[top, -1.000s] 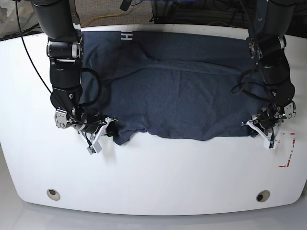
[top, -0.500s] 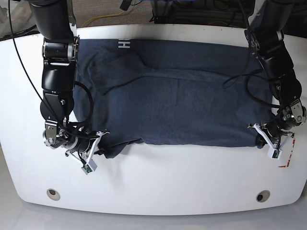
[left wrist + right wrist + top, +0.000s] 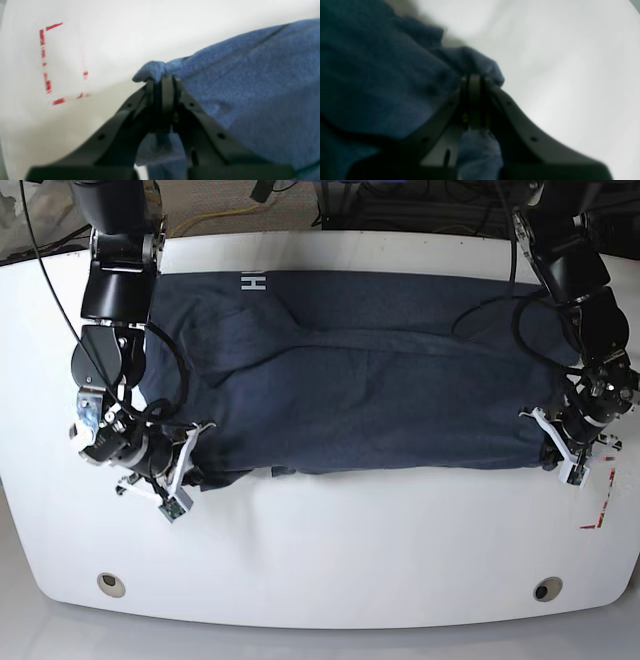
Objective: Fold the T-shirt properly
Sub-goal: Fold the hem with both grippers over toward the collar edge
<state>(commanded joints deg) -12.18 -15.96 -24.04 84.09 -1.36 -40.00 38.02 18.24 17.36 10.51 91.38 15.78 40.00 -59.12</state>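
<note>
The dark navy T-shirt (image 3: 350,380) lies spread wide across the white table (image 3: 320,550), with white lettering (image 3: 252,282) at its far left. My left gripper (image 3: 552,450) is shut on the shirt's near right corner. In the left wrist view the gripper (image 3: 163,80) pinches a bunched tip of the blue cloth (image 3: 250,87). My right gripper (image 3: 190,468) is shut on the near left corner. In the blurred right wrist view the gripper (image 3: 475,80) clamps a fold of the cloth (image 3: 382,87).
Red dashed corner marks (image 3: 600,505) sit on the table just right of my left gripper, and they also show in the left wrist view (image 3: 47,62). Two round holes (image 3: 112,585) (image 3: 547,589) lie near the front edge. Cables run behind the table.
Both grippers have moved outward with the corners in them. The shirt's near edge has been pulled straight, and its far edge has slid toward the front.
</note>
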